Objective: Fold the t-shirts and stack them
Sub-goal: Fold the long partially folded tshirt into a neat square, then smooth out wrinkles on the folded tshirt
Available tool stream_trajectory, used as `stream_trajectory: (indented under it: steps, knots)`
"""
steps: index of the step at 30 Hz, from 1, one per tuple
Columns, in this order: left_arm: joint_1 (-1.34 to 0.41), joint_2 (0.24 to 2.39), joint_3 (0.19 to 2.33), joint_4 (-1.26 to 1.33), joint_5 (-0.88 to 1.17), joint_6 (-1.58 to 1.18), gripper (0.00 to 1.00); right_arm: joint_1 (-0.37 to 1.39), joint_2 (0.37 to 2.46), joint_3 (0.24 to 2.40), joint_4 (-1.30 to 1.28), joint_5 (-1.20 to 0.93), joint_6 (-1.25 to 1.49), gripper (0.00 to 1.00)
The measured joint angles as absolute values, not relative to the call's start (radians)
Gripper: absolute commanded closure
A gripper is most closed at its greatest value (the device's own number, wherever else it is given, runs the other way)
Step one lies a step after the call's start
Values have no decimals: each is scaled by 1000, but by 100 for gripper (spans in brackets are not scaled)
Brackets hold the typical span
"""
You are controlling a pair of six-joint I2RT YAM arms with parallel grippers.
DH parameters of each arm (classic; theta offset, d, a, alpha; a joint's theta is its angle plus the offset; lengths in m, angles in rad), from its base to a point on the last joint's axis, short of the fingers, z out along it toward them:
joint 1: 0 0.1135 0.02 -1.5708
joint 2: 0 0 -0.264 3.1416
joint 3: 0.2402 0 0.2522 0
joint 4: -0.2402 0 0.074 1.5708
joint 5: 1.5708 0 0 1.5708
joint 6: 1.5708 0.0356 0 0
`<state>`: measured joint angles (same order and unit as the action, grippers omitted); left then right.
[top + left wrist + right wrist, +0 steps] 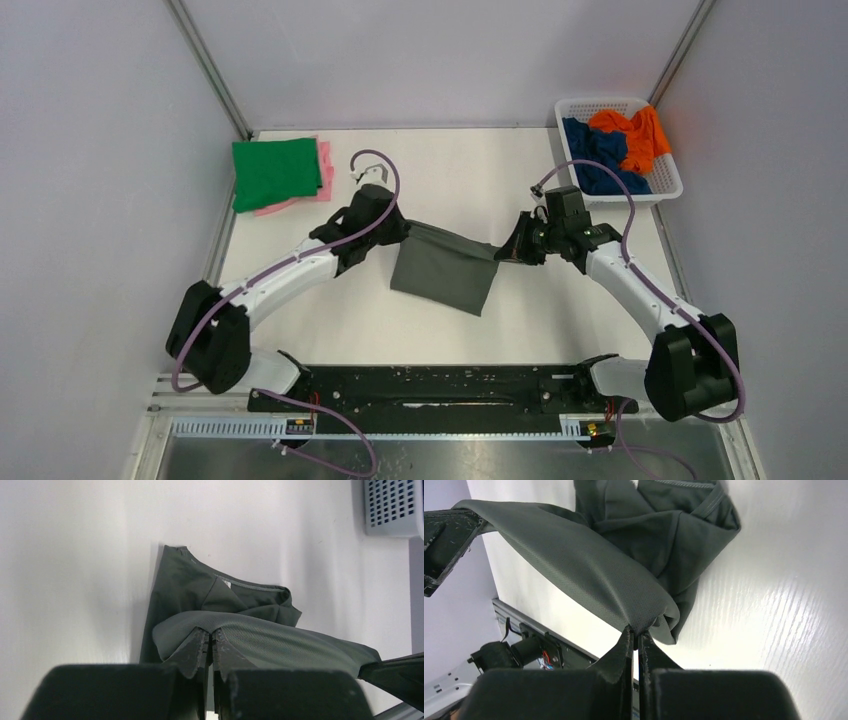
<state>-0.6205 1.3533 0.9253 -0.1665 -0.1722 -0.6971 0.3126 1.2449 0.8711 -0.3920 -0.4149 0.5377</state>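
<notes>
The dark grey t-shirt (445,268) hangs stretched between my two grippers above the table's middle, its lower part drooping onto the table. My left gripper (400,232) is shut on its left edge; the pinch shows in the left wrist view (210,632), with the shirt (280,640) bulging over the tips. My right gripper (505,250) is shut on its right edge, seen in the right wrist view (636,630) with the shirt (589,565) running away to the left. A folded green t-shirt (274,170) lies on a folded pink t-shirt (324,168) at the back left. The orange t-shirt (640,135) and navy blue t-shirt (600,155) lie crumpled in the basket.
The white lattice basket (668,185) stands at the back right corner; its corner shows in the left wrist view (392,507). A black rail (440,385) runs along the near edge between the arm bases. Grey walls close in the table on three sides.
</notes>
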Motion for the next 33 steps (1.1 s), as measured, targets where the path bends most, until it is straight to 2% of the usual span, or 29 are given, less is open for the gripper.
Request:
stream_trajectory:
  steps: [8,9,11,12,13,14,15,17,18,25,33]
  knots:
    - [-568,1612,1098,-196,-107,-678,100,256,1417,890,-324,-434,545,100]
    - [-562,1641,1114,-201,-100,-677,98,252,1442,897,-321,-434,545,95]
    - [-550,1698,1148,-218,-82,-676,79,245,1486,908,-308,-432,547,75]
    - [-545,1723,1162,-225,-73,-673,62,241,1507,915,-303,-431,548,61]
    - [-540,1744,1176,-236,-72,-666,49,238,1524,921,-300,-429,550,40]
    - [-531,1770,1197,-251,-71,-667,43,232,1546,931,-304,-426,545,8]
    - [-521,1791,1215,-263,-71,-659,36,226,1566,942,-306,-420,543,2]
    - [-503,1827,1255,-290,-70,-656,4,220,1599,965,-309,-400,537,0]
    - [-497,1837,1269,-300,-70,-651,1,218,1612,979,-311,-384,534,1]
    - [-485,1837,1299,-332,-31,-661,1,216,1601,1008,-308,-337,521,1]
    - [-514,1721,1151,-278,207,-691,1,251,1390,833,-187,-467,541,1]
